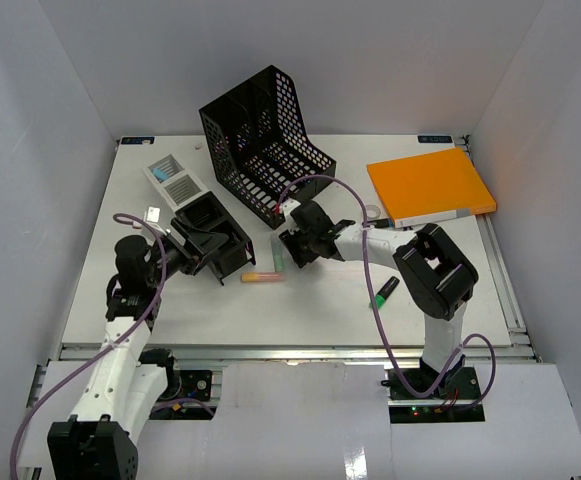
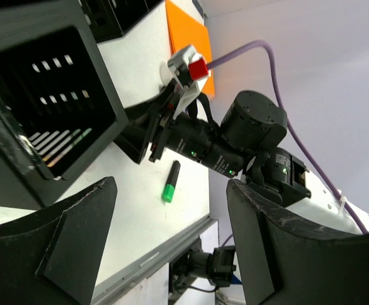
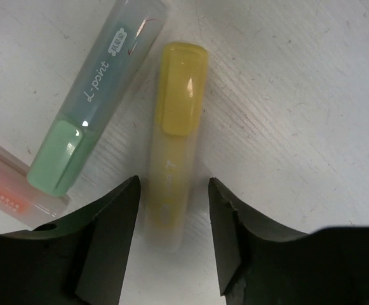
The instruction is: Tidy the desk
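Between the right jaws: yellow highlighter (image 3: 176, 140)

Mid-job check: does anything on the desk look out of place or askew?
Yes. The black file rack sits skewed on the desk, at an angle to its edges. Pens lie loose: a green marker alone near the front, an orange highlighter, and a yellow highlighter beside a pale green highlighter.

A black mesh file rack (image 1: 260, 140) stands at the back. Left of it lies a grey compartment tray (image 1: 175, 180), with a black bin (image 1: 210, 235) nearer the front. An orange pad (image 1: 430, 185) lies to the rack's right. In front of the rack, a yellow highlighter (image 3: 174, 152), a green-capped highlighter (image 3: 89, 114) and a pink highlighter (image 1: 262, 277) lie close together. A green marker (image 1: 386, 291) lies farther right.
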Robot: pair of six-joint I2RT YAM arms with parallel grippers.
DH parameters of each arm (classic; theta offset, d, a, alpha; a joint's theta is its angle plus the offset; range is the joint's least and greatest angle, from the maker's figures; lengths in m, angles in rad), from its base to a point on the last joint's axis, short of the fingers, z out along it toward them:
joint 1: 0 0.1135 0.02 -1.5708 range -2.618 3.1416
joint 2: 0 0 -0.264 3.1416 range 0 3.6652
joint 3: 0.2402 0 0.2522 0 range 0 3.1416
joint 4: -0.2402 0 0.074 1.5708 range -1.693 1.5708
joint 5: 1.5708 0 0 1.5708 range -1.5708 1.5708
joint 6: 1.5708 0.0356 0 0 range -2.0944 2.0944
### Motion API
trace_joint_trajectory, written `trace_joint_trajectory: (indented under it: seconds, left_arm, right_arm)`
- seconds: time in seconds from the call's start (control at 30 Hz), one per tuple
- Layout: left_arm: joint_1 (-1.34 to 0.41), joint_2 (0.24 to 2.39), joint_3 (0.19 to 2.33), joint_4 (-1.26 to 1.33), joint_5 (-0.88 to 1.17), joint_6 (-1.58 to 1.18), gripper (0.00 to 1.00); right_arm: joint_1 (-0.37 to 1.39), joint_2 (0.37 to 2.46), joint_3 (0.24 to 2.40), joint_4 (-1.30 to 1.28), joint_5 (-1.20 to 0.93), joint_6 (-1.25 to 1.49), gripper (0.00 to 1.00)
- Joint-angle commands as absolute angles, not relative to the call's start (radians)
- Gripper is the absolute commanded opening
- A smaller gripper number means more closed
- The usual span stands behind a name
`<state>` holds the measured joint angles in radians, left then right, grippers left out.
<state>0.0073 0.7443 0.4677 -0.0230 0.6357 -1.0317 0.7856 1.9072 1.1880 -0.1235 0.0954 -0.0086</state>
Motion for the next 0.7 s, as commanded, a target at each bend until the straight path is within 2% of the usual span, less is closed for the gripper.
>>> trace_joint_trajectory:
  seconds: [0.0, 0.27, 0.4, 0.67]
  left_arm:
    - [-0.066, 0.771, 0.484, -0.008, 0.573, -1.072, 0.79]
    - [-0.212, 0.806, 0.503, -0.008, 0.445, -1.104, 0.76]
    - [-0.315, 0.866, 0.551, -0.008, 0.359, -1.108, 0.76]
    - [-0.504, 1.083, 0.674, 0.076, 0.208, -1.120, 0.76]
  right_arm:
    - [0.774, 1.913, 1.171, -0.108, 0.123, -0.020, 0.49]
    - [0.711, 1.820, 1.097, -0.110, 0.029, -0.063, 0.25]
    - [0.649, 1.708, 1.058, -0.117, -0.115, -0.103, 0.10]
    - [0.547, 1.436, 0.965, -0.124, -0.516, -0.231, 0.08]
